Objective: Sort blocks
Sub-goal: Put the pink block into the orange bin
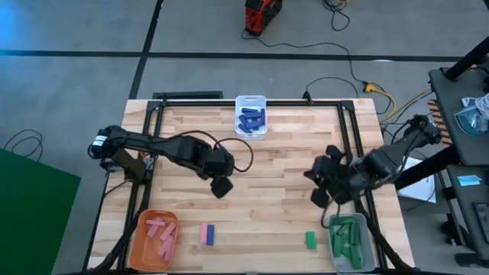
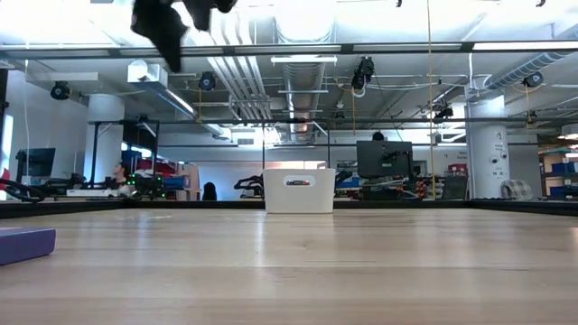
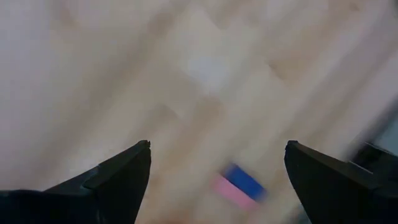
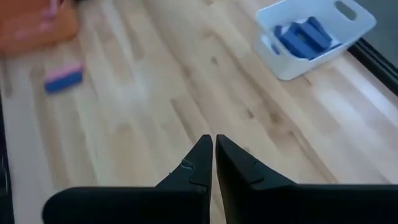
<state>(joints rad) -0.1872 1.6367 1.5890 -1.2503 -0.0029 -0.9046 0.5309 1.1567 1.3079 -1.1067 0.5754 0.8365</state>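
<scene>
Pink-and-blue block pair (image 1: 207, 234), lower left of the high view, long axis apparently vertical; left gripper (image 1: 221, 186), spread wide and empty, is found nearer, just above-right.

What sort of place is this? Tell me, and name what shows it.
Most likely a robotics lab or workshop. The low view shows exposed ceiling ducts and monitors on benches behind the wooden table. From above, cables trail across a concrete floor, and two arms work among sorting bins such as the white bin.
</scene>
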